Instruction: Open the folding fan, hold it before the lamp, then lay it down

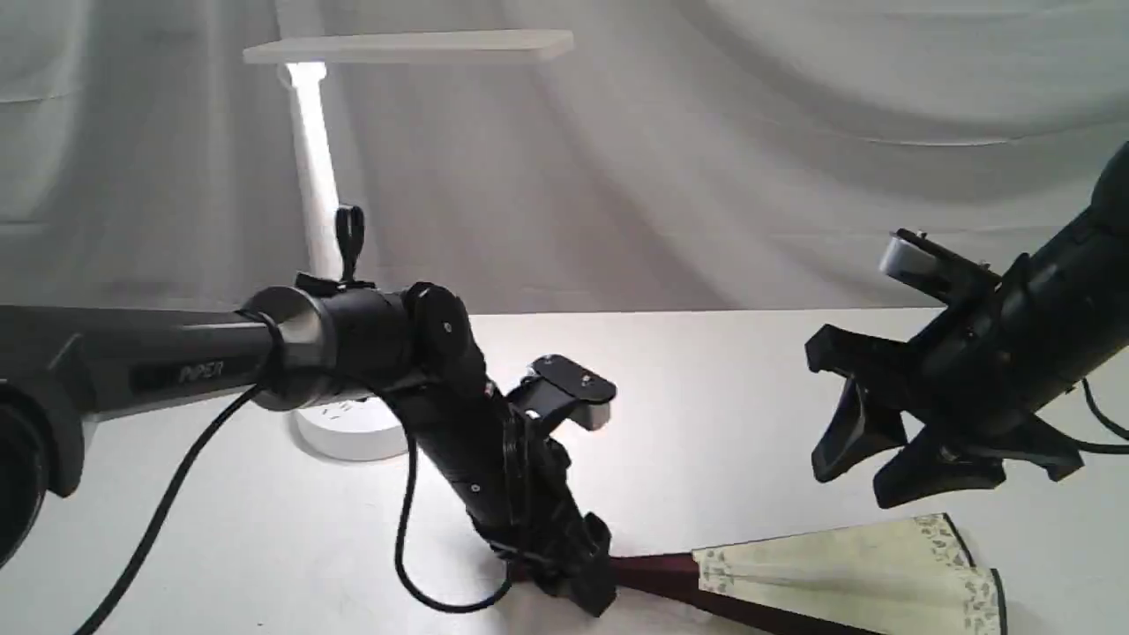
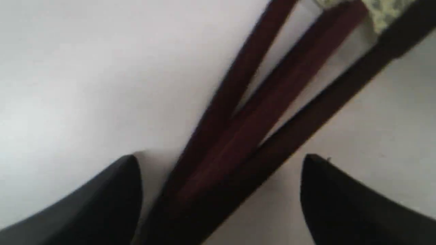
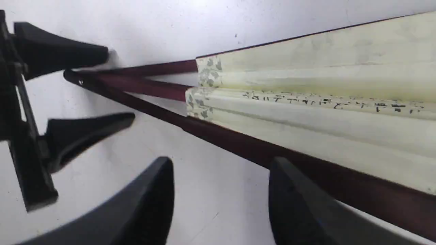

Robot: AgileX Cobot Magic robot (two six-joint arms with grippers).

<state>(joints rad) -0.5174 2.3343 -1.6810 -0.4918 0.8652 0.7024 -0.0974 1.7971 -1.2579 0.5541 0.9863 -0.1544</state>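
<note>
The folding fan (image 1: 847, 569) lies on the desk (image 1: 750, 397), front right in the exterior view. It is only partly spread: a few cream pleats show, and the maroon ribs (image 2: 259, 112) splay out from the pivot end. The left arm (image 1: 459, 423) reaches down to that pivot end, and the left jaws are released. Its 2 black fingers (image 2: 112, 200) stand wide on either side of the ribs, desk showing in the gaps, nothing clenched. Over on the right, the right jaws hang in the air above the leaf, parted and empty. In the right wrist view 1 finger (image 3: 299, 204) overlaps the dark guard rib, but the exterior view shows air between them. Calligraphy (image 3: 333, 101) runs along 1 pleat. The lamp (image 1: 313, 168) stands at the back left, behind the left arm, its flat head level, well apart from the fan.
</note>
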